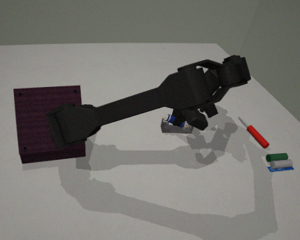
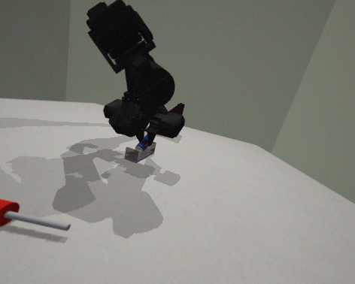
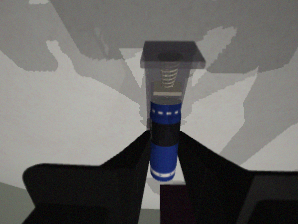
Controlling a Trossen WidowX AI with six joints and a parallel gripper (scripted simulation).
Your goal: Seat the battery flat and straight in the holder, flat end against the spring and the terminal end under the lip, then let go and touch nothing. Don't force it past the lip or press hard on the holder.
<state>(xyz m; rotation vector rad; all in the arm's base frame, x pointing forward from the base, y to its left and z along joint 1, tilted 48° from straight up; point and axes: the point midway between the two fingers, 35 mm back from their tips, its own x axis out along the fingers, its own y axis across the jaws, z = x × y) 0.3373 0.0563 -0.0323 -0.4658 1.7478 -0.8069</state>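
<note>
Jaws clamp the blue battery (image 3: 163,142) tilted over the holder (image 3: 172,59), its far end near the spring (image 3: 169,77).

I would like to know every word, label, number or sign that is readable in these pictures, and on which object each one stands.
No text can be read with certainty.
Blue card under the green and white cylinders: pale marks, too small and blurred to read.
Battery in the gripper: white dashed rings only, no letters or polarity signs visible.
Holder, screwdriver, purple base block: no markings visible.
</note>
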